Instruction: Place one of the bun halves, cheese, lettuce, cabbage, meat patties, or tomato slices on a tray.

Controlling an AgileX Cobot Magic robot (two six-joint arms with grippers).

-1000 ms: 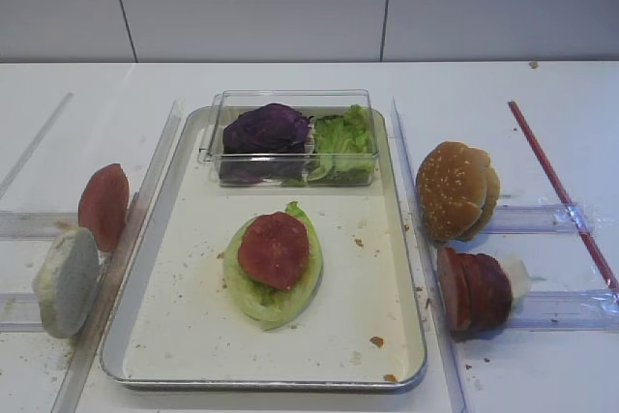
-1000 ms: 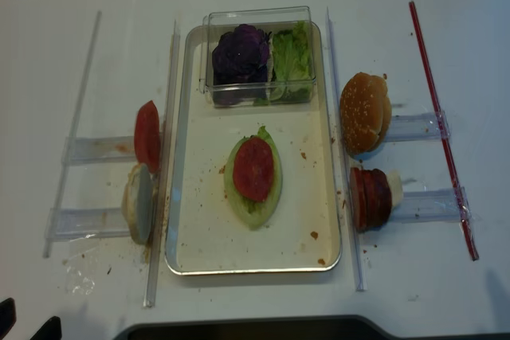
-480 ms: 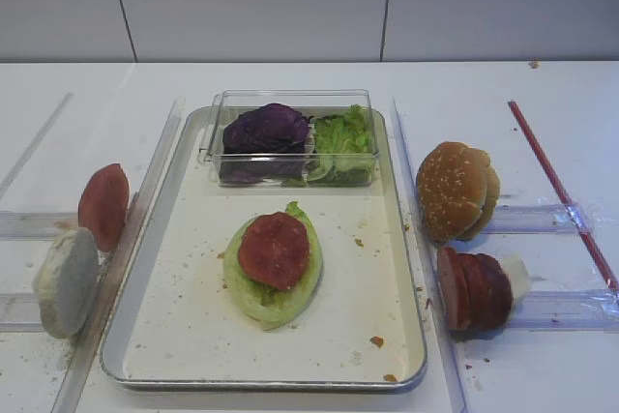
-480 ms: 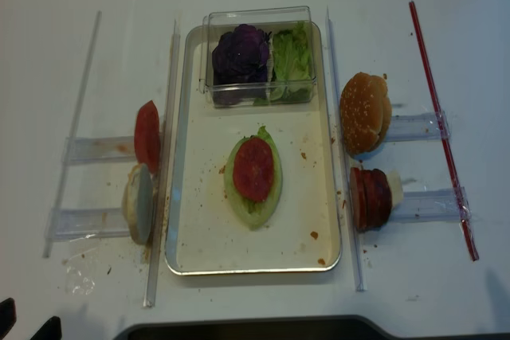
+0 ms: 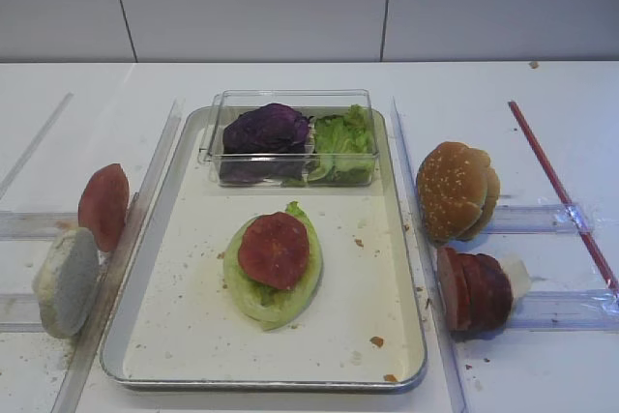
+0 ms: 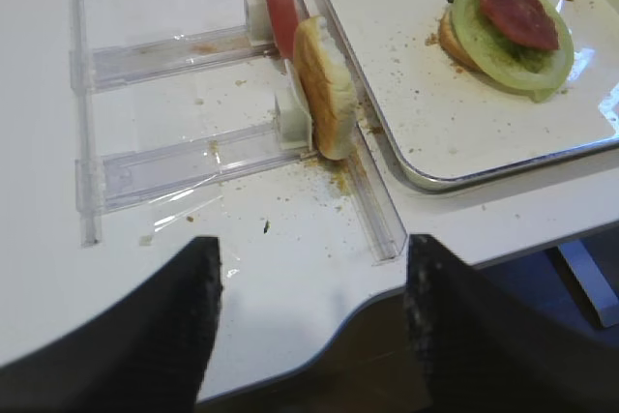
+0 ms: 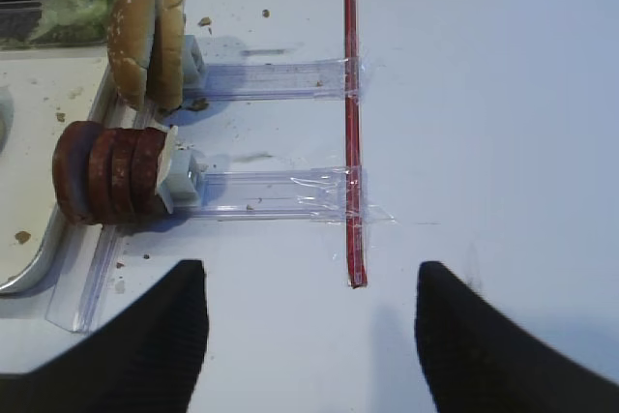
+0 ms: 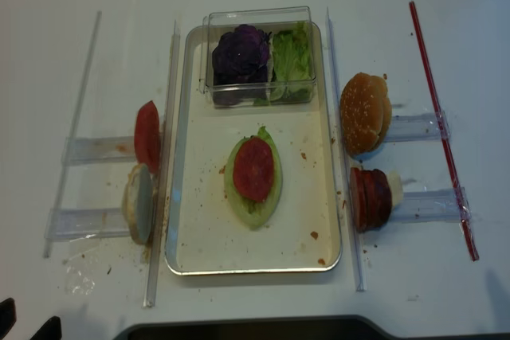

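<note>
Tomato slice [image 5: 275,249] lies on lettuce [image 5: 266,294] in the tray [image 5: 164,336]; left tool [image 6: 309,321] and right tool [image 7: 309,331] both partly open, empty.

White table [image 5: 290,79] carries tray [image 5: 406,268], clear rails [image 5: 542,218], red strip [image 5: 561,191]

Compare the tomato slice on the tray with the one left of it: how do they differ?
The tomato slice on the tray lies flat on a lettuce leaf; the tomato slice in the rack stands on edge outside the tray. The first stands apart from the bun half; the second sits just behind it. Both are round, pinkish-red discs.
</note>
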